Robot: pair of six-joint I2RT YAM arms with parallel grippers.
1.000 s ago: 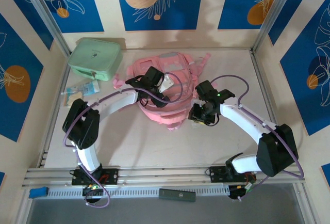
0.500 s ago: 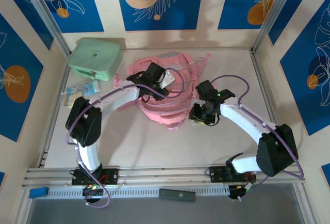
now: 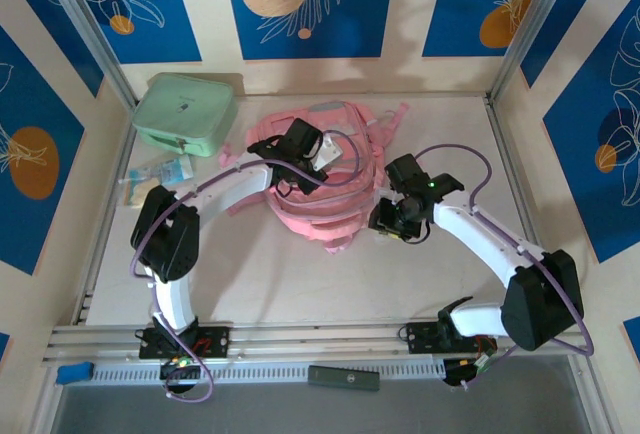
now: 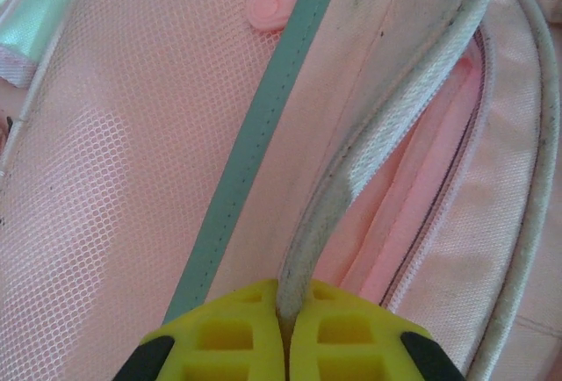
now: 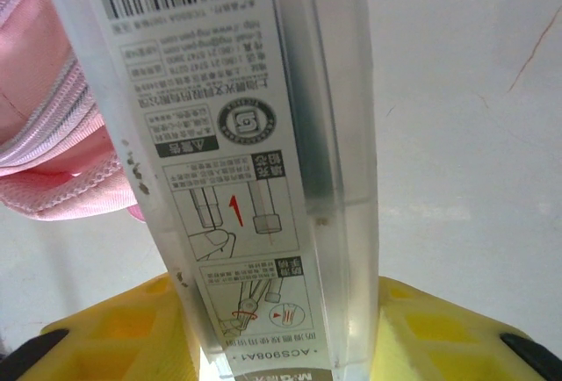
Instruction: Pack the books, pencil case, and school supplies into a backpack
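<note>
The pink backpack point(image 3: 310, 216) lies in the middle of the table. My left gripper point(image 3: 322, 159) is over its top. In the left wrist view this gripper point(image 4: 288, 311) is shut on the backpack's grey-white piped rim point(image 4: 386, 126), beside a teal strip point(image 4: 263, 135) and pink mesh. My right gripper point(image 3: 385, 222) hovers at the backpack's right edge. It point(image 5: 281, 346) is shut on the school supplies, a clear plastic box with a printed label point(image 5: 228, 135), and pink backpack fabric point(image 5: 44, 135) lies to its left. The books and the pencil case are out of view.
A mint-green boxy case point(image 3: 185, 114) stands at the back left, with some clear packets point(image 3: 155, 176) in front of it. A dark flat bar point(image 3: 343, 377) and a blue item point(image 3: 73, 372) lie beyond the near rail. White tabletop point(image 5: 465, 135) lies right of the box.
My left gripper has closed from open onto the backpack's rim and shifted slightly toward the back. The right arm has edged a little right, still holding the box.
</note>
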